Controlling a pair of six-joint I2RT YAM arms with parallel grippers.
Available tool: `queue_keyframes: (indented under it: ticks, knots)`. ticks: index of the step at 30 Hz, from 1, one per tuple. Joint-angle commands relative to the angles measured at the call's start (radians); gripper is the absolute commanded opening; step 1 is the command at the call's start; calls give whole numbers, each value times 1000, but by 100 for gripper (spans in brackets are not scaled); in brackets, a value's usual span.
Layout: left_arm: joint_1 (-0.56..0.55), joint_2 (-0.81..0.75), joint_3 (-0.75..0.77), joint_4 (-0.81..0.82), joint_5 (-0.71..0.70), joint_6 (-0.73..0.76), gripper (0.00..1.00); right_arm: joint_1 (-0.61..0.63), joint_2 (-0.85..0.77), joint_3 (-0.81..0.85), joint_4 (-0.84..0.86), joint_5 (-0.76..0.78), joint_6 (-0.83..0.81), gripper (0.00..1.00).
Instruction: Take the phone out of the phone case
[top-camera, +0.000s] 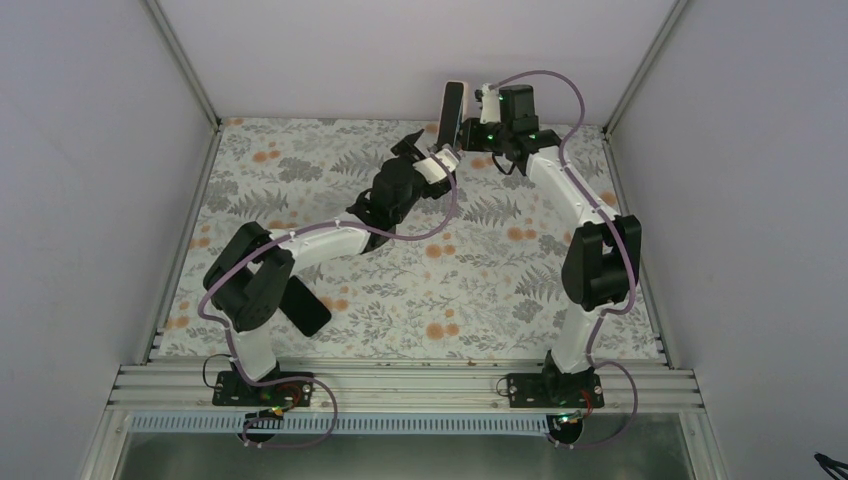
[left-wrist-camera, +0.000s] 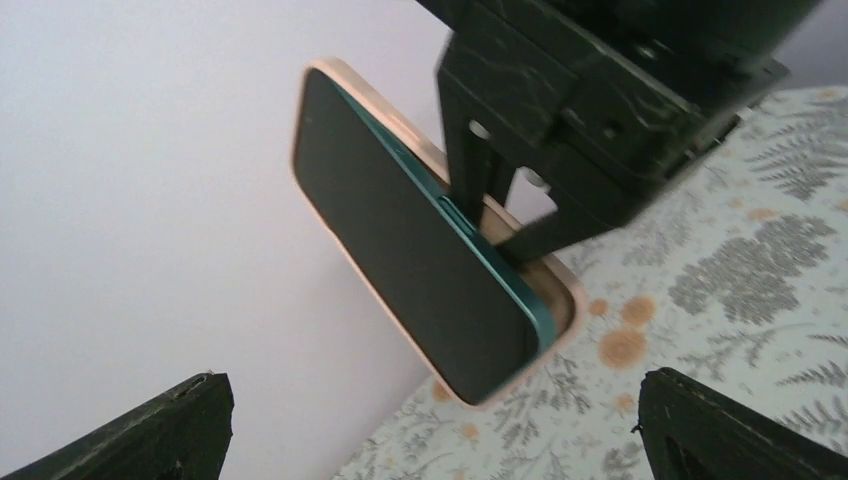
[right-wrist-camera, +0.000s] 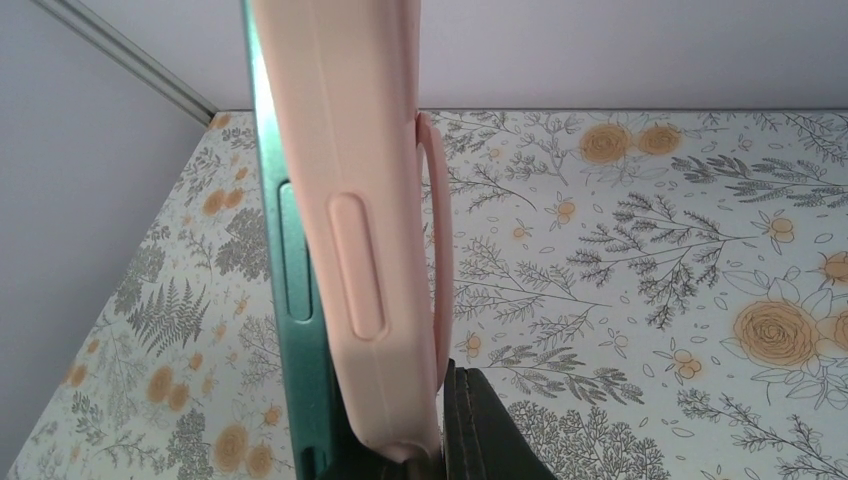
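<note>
Held up off the floral tablecloth (top-camera: 480, 290), close to the far wall (top-camera: 400, 50) and nearly upright: the phone (left-wrist-camera: 410, 250), dark screen and teal rim, seated in the peach-pink phone case (right-wrist-camera: 350, 200). Pinched there by the right gripper (top-camera: 463, 130), clamped shut on one long side of the case, with black fingers (left-wrist-camera: 480, 200) laid across the back and that side. Along the gripped side, from the left wrist view, a strip of the case's inside on show beside the teal rim, so lifted a little there; snug against the lip at the other long side. On the back of the case, a pink ring loop (right-wrist-camera: 437, 250), just above the dark finger at the bottom of the right wrist view. Facing the screen from lower down with the left gripper (top-camera: 430, 152): spread as wide as possible, holding nothing, fingertips (left-wrist-camera: 150, 435) at the two bottom corners of its own view and apart from phone and case alike. Round about: pale lavender walls on three sides, aluminium posts (top-camera: 185, 70) in the far corners, purple cables (top-camera: 560, 85) looped along both arms, a grooved metal rail (top-camera: 400, 385) at the near edge by both bases. Flat on the cloth beside the left arm's elbow, well apart from the raised phone, a black rounded slab (top-camera: 308, 305); cannot tell what.
</note>
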Motion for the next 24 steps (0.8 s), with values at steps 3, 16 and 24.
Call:
queue_keyframes:
  ticks: [3, 16, 24]
  knots:
    - [-16, 32, 26, 128, -71, 20, 100, 13, -19, -3, 102, -22, 30, 3]
    - [-18, 77, 39, 195, -123, 39, 100, 24, -48, -7, 96, -51, 36, 3]
    - [-18, 128, 76, 219, -163, 73, 100, 45, -60, -18, 101, -53, 32, 3]
